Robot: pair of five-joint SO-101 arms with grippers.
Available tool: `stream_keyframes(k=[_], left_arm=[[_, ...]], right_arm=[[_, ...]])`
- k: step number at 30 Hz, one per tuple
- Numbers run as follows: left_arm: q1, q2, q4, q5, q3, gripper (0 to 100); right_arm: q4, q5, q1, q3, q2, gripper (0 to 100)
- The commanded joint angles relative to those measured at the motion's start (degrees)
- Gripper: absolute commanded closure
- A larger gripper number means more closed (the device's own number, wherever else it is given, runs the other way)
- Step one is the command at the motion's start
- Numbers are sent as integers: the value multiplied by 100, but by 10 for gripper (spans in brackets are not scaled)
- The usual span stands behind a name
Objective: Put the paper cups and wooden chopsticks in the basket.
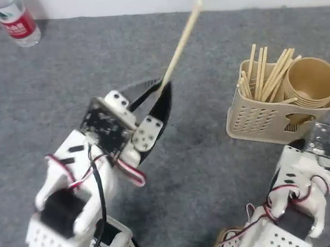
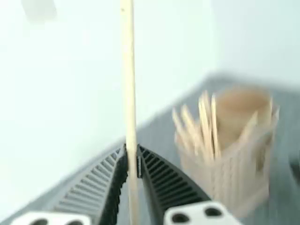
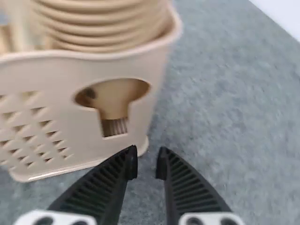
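My left gripper [image 1: 163, 90] is shut on one wooden chopstick [image 1: 180, 47], held above the grey table left of centre. The stick slants up toward the far edge and passes between the jaws [image 2: 127, 70]. The beige basket [image 1: 260, 123] stands at the right with several chopsticks [image 1: 265, 72] upright in it and a stack of paper cups [image 1: 312, 81] beside them. My right gripper [image 3: 146, 157] sits low, just in front of the basket's wall [image 3: 56, 108], its jaws almost together with nothing between them. The cup stack [image 3: 98, 18] rises above that wall.
A plastic bottle [image 1: 16, 20] with a red label lies at the far left corner. The right arm [image 1: 303, 176] stands close to the basket's near side. Bare grey mat [image 1: 213, 171] lies between the two arms.
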Motion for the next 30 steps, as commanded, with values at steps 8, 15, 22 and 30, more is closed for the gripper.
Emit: stream_keyframes(k=[8,15,22,30], left_arm=[[1266,2303,-3930,1486,136,987],[1600,4589,-4730,1503,-1086,987],[1565,5943,-4844,1486,-1921,987],[1565,6180,-4343,1503,-2088,901]], right_arm=[[-1007,-633,303,774,154,991],[-1270,-598,136,1020,154,991],[-1253,-589,-84,1029,154,991],[-1253,-580,-84,1029,154,991]])
